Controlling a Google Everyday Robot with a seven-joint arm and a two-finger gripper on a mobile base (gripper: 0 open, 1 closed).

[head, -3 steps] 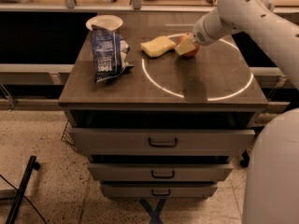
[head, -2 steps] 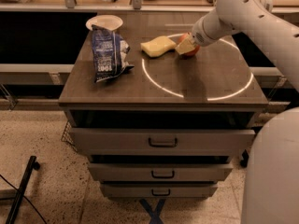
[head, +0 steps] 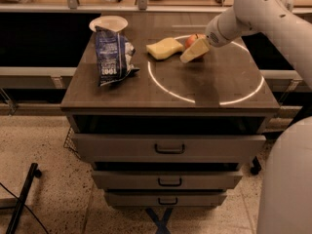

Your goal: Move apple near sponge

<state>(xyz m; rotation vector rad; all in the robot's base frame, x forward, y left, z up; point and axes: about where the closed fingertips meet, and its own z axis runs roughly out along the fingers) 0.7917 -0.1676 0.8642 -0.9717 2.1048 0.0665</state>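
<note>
The red-orange apple (head: 191,39) rests on the dark table top (head: 209,82), just right of the pale yellow sponge (head: 165,48), a small gap between them. My gripper (head: 195,49) reaches in from the upper right on the white arm (head: 253,13) and sits right at the apple's front side, partly covering it. Only the apple's upper part shows behind the gripper.
A blue and white snack bag (head: 112,57) stands at the table's left side, with a white round plate (head: 108,22) behind it. A bright ring of light (head: 195,100) marks the table top. Drawers (head: 169,148) lie below the front edge.
More of the apple's red top shows behind the gripper than before. The sponge, bag and plate have not moved.
</note>
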